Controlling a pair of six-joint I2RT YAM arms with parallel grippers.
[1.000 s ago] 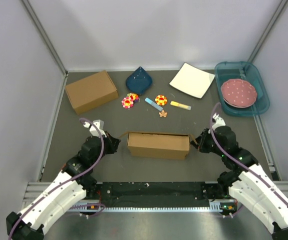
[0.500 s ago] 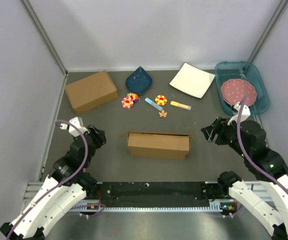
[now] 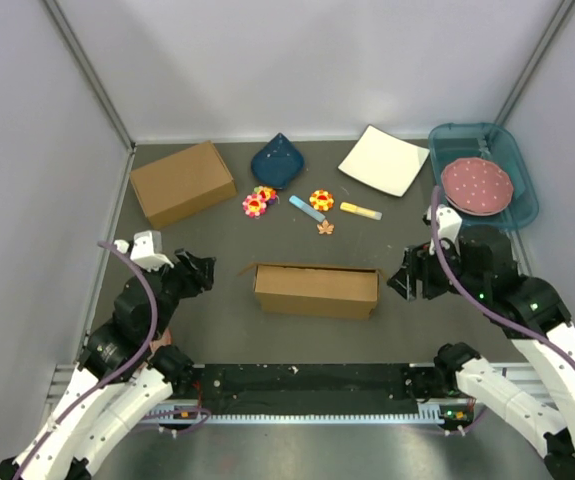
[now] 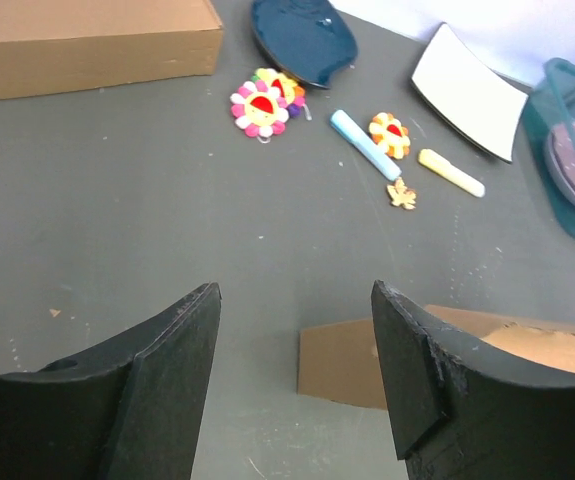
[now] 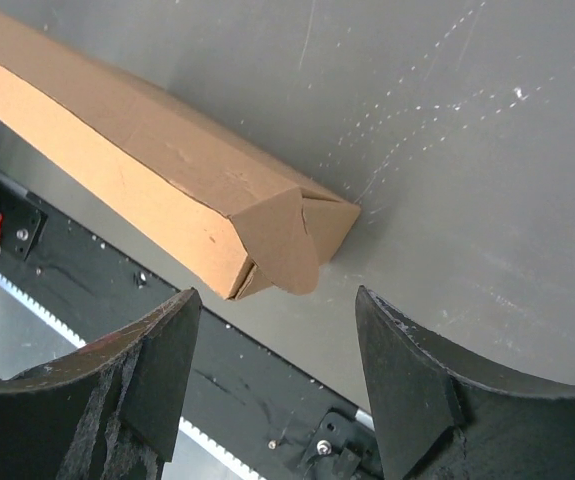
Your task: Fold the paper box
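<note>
Paper box (image 3: pixel 316 290) sits unclosed on the worktop (image 3: pixel 297 340), both tools clear of it.
Left tool (image 3: pixel 197 272) and right tool (image 3: pixel 404 280) gape wide and empty, each near one end. Folding isn't done yet; the next move would be folding in the loose end flap (image 5: pixel 307 235), matte brown card with crisp creases. Beyond lie a blockier carton (image 3: pixel 182 182) and a teal tray (image 3: pixel 454 145).

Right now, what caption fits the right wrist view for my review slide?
Open right jaws frame the untucked end of the shallow brown cardboard box on the grey table.
</note>
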